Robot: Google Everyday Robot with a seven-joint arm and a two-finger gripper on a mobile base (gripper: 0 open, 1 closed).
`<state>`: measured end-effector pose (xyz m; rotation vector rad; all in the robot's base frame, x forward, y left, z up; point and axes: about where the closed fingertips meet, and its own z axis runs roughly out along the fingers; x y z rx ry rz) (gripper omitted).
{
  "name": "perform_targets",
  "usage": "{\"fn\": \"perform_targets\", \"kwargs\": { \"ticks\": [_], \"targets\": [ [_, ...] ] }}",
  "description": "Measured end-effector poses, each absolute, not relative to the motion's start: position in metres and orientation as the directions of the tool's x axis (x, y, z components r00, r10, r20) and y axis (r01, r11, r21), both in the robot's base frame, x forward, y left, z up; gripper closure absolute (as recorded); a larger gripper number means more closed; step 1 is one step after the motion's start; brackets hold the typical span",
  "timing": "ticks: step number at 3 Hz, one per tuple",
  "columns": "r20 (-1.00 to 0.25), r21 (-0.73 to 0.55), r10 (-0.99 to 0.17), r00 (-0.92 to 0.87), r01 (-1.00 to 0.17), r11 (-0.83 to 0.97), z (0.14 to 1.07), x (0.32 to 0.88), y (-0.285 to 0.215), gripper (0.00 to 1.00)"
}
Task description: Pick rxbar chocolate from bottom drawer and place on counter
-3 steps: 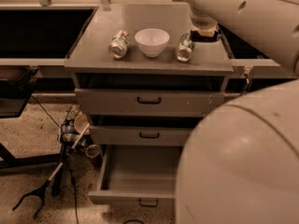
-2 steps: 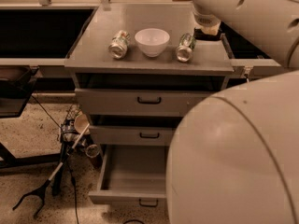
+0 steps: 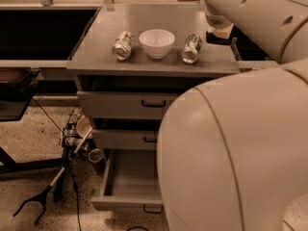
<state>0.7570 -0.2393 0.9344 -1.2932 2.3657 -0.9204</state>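
The bottom drawer (image 3: 126,177) stands pulled open. The part of its grey floor that shows holds nothing, and its right side is hidden behind my arm. The counter (image 3: 159,57) is the cabinet's flat grey top. My gripper (image 3: 219,32) hangs over the counter's right edge, just right of a can. A small dark flat thing (image 3: 220,38) shows under the gripper's pale end. I cannot tell whether it is the rxbar chocolate or whether it is held.
On the counter lie two shiny cans, the left can (image 3: 122,45) and the right can (image 3: 191,48), with a white bowl (image 3: 157,43) between them. The two upper drawers (image 3: 130,102) are nearly shut. My bulky arm (image 3: 236,158) fills the lower right. Cables and a stand (image 3: 67,148) sit on the floor at the left.
The gripper has shifted slightly right at the counter's right edge. My arm's bulk now covers more of the lower right, hiding more of the drawers.
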Motion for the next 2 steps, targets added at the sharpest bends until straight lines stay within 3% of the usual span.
{"fn": "perform_targets", "kwargs": {
  "ticks": [2],
  "targets": [
    [0.092, -0.594, -0.791, -0.605, -0.671, 0.444, 0.902, 0.774, -0.253, 1.00]
  ]
}}
